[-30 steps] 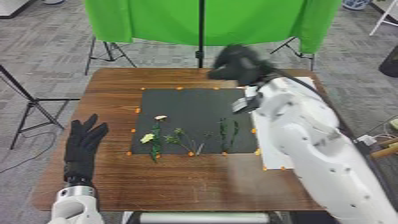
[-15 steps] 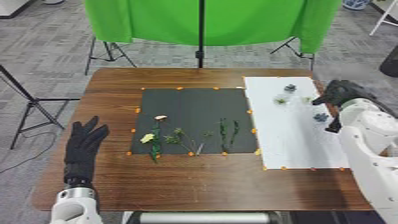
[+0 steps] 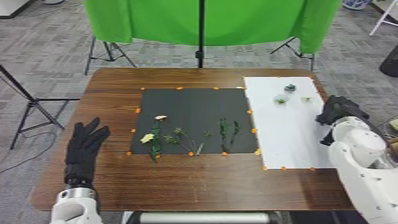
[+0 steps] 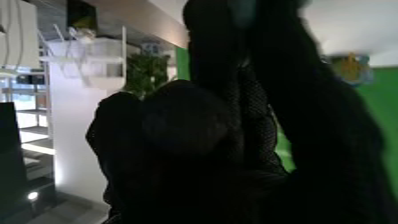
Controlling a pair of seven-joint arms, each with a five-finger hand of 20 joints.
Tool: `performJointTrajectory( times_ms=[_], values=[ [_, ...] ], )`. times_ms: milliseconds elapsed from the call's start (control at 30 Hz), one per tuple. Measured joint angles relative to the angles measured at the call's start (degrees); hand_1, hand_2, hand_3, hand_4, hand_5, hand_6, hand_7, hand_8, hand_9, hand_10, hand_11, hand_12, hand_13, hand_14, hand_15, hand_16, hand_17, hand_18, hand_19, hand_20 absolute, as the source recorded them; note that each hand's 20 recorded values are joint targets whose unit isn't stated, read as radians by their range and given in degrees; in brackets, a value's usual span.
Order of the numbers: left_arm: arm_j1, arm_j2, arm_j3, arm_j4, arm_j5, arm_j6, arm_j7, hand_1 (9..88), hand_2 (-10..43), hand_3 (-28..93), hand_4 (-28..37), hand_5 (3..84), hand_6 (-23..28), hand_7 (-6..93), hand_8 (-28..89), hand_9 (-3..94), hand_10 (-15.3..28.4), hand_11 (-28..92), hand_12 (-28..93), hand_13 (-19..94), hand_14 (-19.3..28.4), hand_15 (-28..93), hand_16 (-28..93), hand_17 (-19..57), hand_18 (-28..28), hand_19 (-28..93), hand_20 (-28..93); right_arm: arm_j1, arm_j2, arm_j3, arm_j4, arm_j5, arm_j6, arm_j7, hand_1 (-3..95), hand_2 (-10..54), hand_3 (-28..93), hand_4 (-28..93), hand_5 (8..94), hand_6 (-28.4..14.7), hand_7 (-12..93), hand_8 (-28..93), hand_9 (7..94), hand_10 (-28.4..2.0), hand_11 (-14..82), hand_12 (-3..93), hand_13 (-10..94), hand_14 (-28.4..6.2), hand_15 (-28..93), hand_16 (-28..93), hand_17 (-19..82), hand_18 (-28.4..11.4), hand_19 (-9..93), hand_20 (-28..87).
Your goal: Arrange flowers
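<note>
At the far left of the head view, a black stand (image 3: 34, 103) is on the grey carpet (image 3: 44, 55), beside the brown table (image 3: 204, 185). The left hand (image 3: 82, 150) lies over the table's left side, fingers straight and spread, holding nothing.

Next comes a dark mat (image 3: 191, 102), edged with small orange markers (image 3: 138, 110). On its near part, left to right, are a yellow flower (image 3: 147, 137), a pale flower (image 3: 161, 117) on a green stem, some green sprigs (image 3: 179, 132), and two narrow leafy stems (image 3: 224, 131) side by side. Behind the table hangs a green cloth (image 3: 151, 20), with a black pole (image 3: 201, 30) in front of it.

Right of the mat is a white sheet (image 3: 282, 135). Near its far end are a dark bluish bloom (image 3: 290, 87), a pale green one (image 3: 281, 99) and a small cream one (image 3: 306, 99), apart from one another. The right hand (image 3: 341, 108) is at the sheet's right edge, its fingers mostly closed; whether it has hold of anything, I cannot tell. The white right arm (image 3: 369, 175) covers the table's near right corner and partly hides some items beyond it. Farther back is a blue-and-white pot (image 3: 355, 4), its contents hidden.

In the right wrist view, a leafy plant (image 4: 145, 72) is in the background.
</note>
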Motion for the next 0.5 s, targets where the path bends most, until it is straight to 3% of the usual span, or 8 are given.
performJointTrajectory(
  times_ms=[100,233,500],
  values=[
    [0.12,-0.02,-0.06,-0.08,0.04,0.0,-0.03,16.3,10.8,57,-28.3,40.9,4.1,6.8,-6,46.6,12.7,14,11,36,14.7,10,4,3.8,12.2,4,19,-0.5,0.08,-1.14,0.68,0.75,4.99,-0.49,68.4,-9.5,50,-14,77.2,-1.5,25,15,93.4,-8.1,13.1,44.3,93,-0.6,61,34,68,-10.3,93,59],
    [0.22,-0.02,-0.09,-0.1,0.09,0.01,-0.07,16.5,10.6,57,-28.3,41.0,4.1,6.8,-6,46.7,12.7,14,11,36,14.8,10,4,3.8,12.2,4,19,-0.59,0.71,-2.57,-0.88,3.57,7.7,-0.7,68.1,-9.5,50,-13,77.4,-1.4,25,16,93.6,-8.2,12.9,44.6,93,-0.4,61,35,68,-10.3,93,59],
    [0.22,0.03,-0.05,-0.1,0.17,-0.01,-0.48,16.7,10.5,57,-28.3,41.0,4.1,6.6,-6,46.7,12.8,14,11,36,14.7,10,4,3.8,12.2,4,19,4.85,4.03,-13.45,-13.13,13.34,7.49,-4.28,67.6,-9.5,50,-13,77.3,-1.2,25,16,93.7,-8.0,12.7,44.9,93,-0.3,61,35,68,-10.0,93,59]
  ],
)
